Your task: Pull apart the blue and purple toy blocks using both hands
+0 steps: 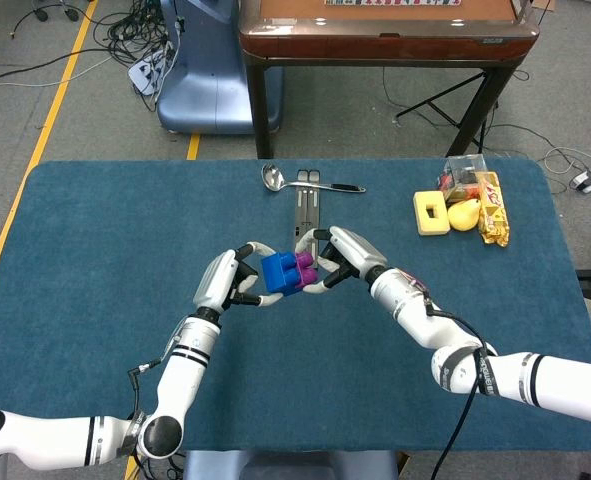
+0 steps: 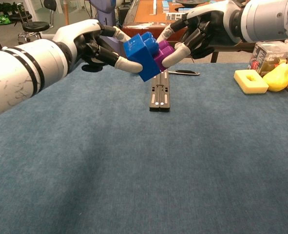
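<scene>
The blue block (image 1: 278, 273) (image 2: 143, 54) and the purple block (image 1: 305, 268) (image 2: 164, 53) are still joined and held above the middle of the blue table. My left hand (image 1: 229, 280) (image 2: 96, 44) grips the blue block from the left. From the right, my right hand (image 1: 341, 258) (image 2: 198, 30) grips the purple block, its fingers (image 2: 174, 52) wrapped over it. Most of the purple block is hidden behind the blue one and those fingers.
A black hinged bar (image 1: 307, 214) (image 2: 160, 91) lies on the table under the blocks, with a metal ladle (image 1: 309, 182) beyond it. At the right rear sit a yellow sponge (image 1: 431, 212) (image 2: 251, 81), a yellow fruit (image 1: 464, 214), a snack bag (image 1: 492, 208) and a clear box (image 1: 464, 174).
</scene>
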